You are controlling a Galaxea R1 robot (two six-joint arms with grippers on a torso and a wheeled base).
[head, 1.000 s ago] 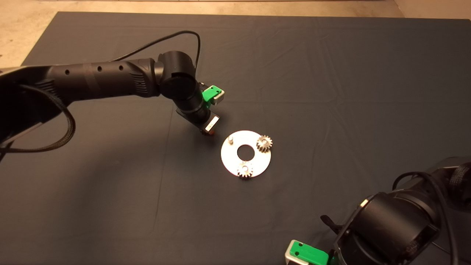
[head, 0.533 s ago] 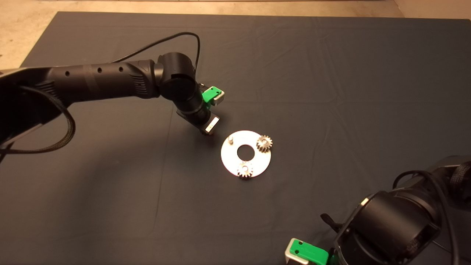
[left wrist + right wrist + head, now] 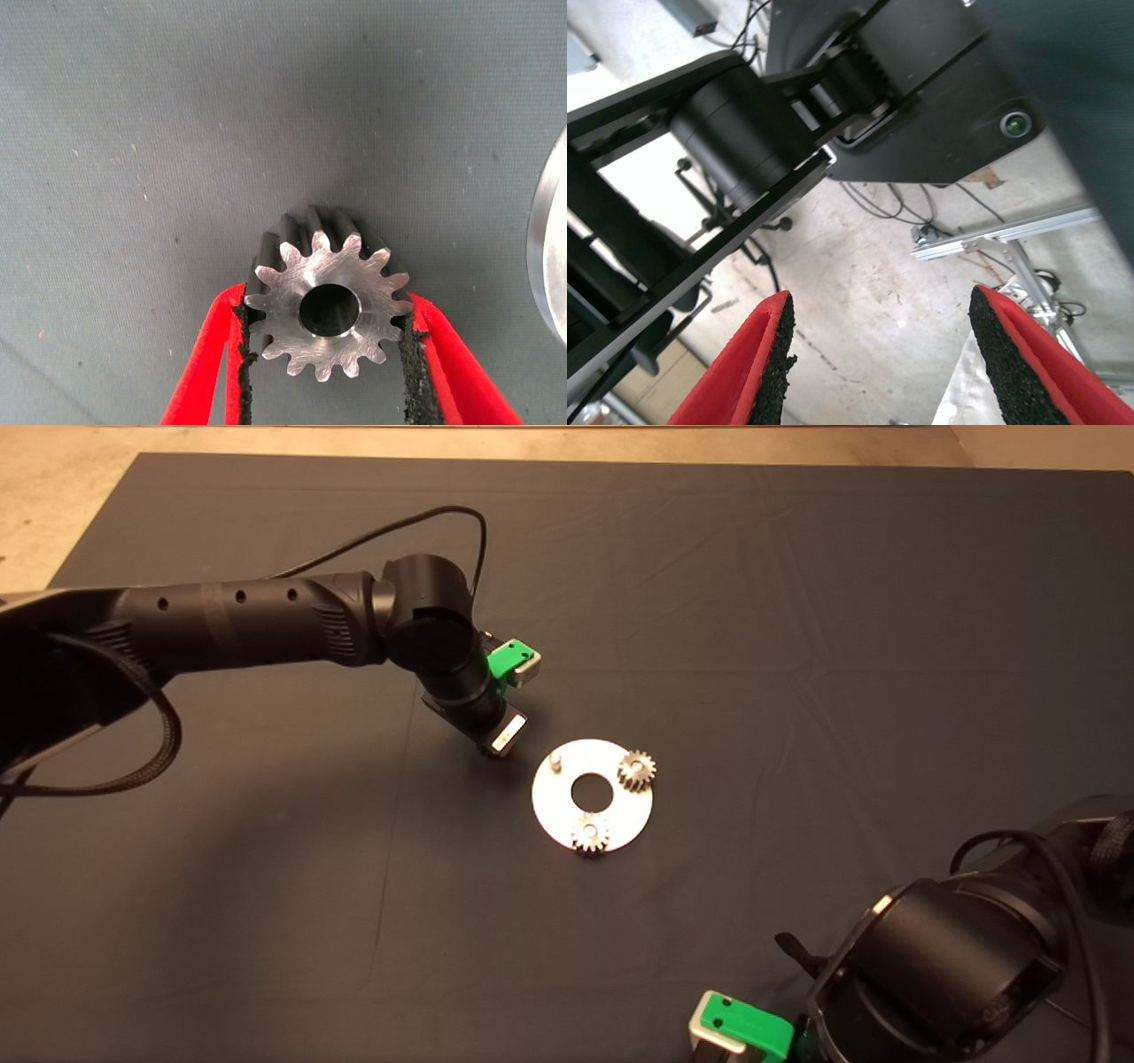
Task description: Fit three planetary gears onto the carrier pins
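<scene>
head view dim, warm | arm shadow on mat (image 3: 266, 797) | disc (image 3: 549, 815) glare | wrist views sharp

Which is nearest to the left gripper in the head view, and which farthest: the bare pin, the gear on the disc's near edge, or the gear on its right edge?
From the left gripper, just left of the disc:
1. The bare pin, at the disc's upper left.
2. The gear on the near edge, at the bottom.
3. The gear on the right edge, at the upper right.

You see two planetary gears (image 3: 636, 769) (image 3: 589, 834) seated on carrier pins; third gear (image 3: 328, 303) sits clamped beside the disc (image 3: 554, 802), one pin (image 3: 555, 762) bare.
</scene>
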